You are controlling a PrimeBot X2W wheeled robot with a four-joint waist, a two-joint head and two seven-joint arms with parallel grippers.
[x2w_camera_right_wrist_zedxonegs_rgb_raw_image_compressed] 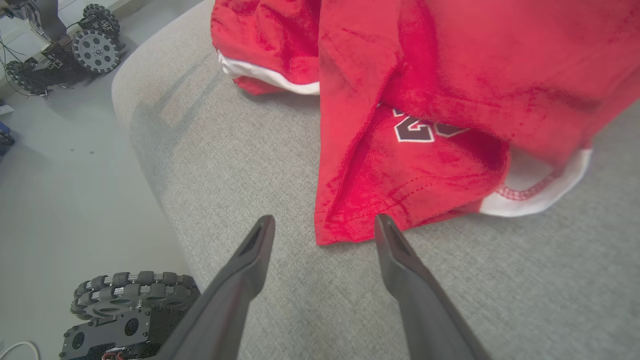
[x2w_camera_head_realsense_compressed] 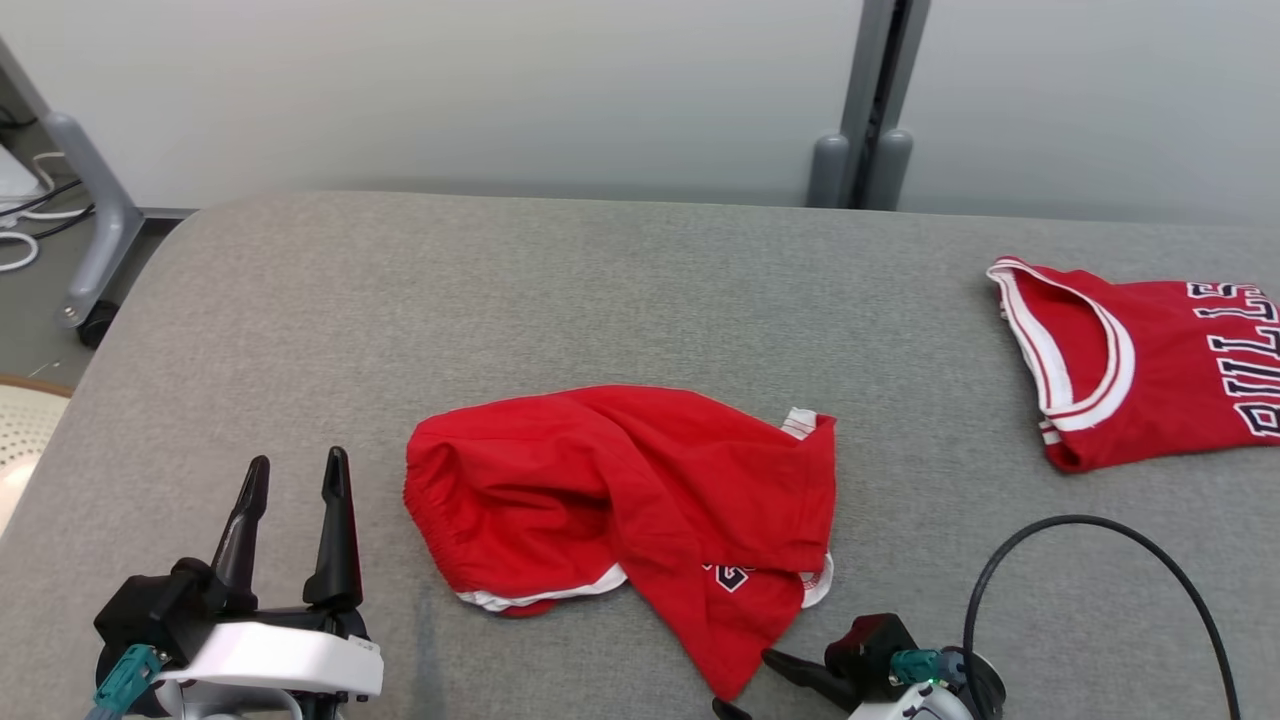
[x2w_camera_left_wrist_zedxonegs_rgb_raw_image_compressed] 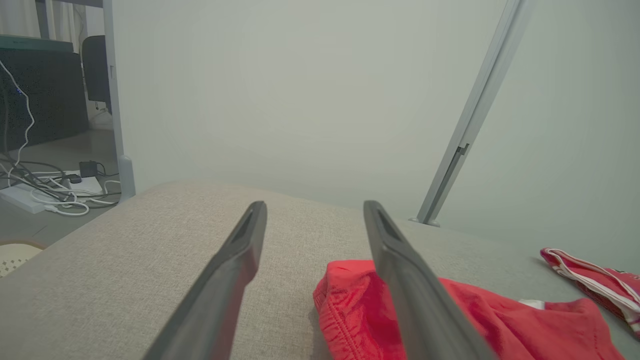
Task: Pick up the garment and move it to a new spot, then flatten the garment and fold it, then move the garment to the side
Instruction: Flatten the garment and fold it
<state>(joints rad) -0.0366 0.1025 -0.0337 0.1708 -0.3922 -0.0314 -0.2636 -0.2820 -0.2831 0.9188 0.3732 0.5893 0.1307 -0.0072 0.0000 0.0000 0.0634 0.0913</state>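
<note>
Hovering open beside crumpled red shorts (x2w_camera_head_realsense_compressed: 620,490)

Holding left gripper (x2w_camera_head_realsense_compressed: 298,458) spread, empty, near left. Pointing right gripper (x2w_camera_head_realsense_compressed: 745,682), spread too, at near corner of red shorts, lying at table (x2w_camera_head_realsense_compressed: 400,300) centre. Seeing red jersey (x2w_camera_head_realsense_compressed: 1130,370) lying far right.

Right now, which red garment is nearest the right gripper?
The crumpled shorts, their corner just ahead of the right gripper; the lettered jersey lies far off.

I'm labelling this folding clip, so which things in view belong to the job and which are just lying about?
Job: red shorts, left tool, right tool, grey padded table.
Lying about: red jersey, floor cables.
</note>
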